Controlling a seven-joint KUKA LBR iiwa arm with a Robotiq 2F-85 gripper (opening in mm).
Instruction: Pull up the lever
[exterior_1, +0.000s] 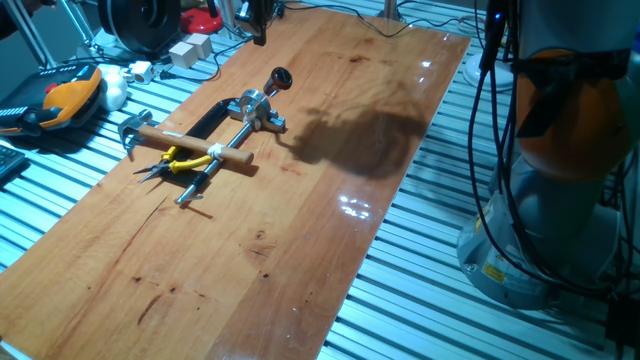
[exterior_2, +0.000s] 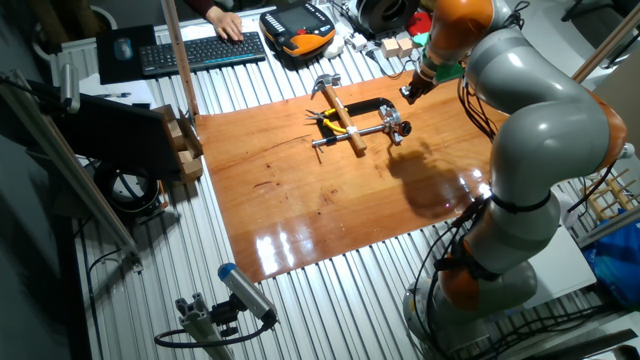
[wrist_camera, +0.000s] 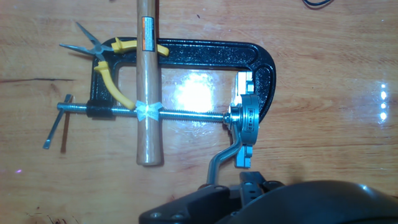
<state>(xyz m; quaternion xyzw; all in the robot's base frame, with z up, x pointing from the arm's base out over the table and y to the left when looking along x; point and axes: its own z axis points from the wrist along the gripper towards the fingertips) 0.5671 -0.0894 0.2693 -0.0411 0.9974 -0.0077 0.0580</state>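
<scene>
Lever: the lever (exterior_1: 272, 84) stood on the wooden board (exterior_1: 300, 250), a thin metal rod with a dark reddish-brown knob at its tip, rising at a slant from a small grey bracket (exterior_1: 256, 108).
Lever in my hand view: only the bent metal rod (wrist_camera: 222, 163) showed, curving down from the bracket (wrist_camera: 244, 130) toward the bottom edge; the knob was hidden under my own dark body.
Long axis: in one fixed view the rod ran from the bracket up and away toward the far right, knob end highest.
Bearing from my claw: the lever lay below and just ahead of me, its knob end nearest my fingers, the bracket further out along my line of sight.
My claw: my gripper (exterior_2: 410, 92) hung above the lever, apart from it as far as I could judge; whether my fingers were apart or together I could not tell, since no view showed the tips clearly.
Neighbours: the bracket sat on the screw of a black C-clamp (wrist_camera: 205, 53); a hammer (wrist_camera: 148, 87) with a pale wooden shaft lay across that screw, with yellow pliers (wrist_camera: 115, 71) beside it, both well clear of the knob.
What the move turned on: I judged I had to come down on the knob end, not the bracket.
</scene>
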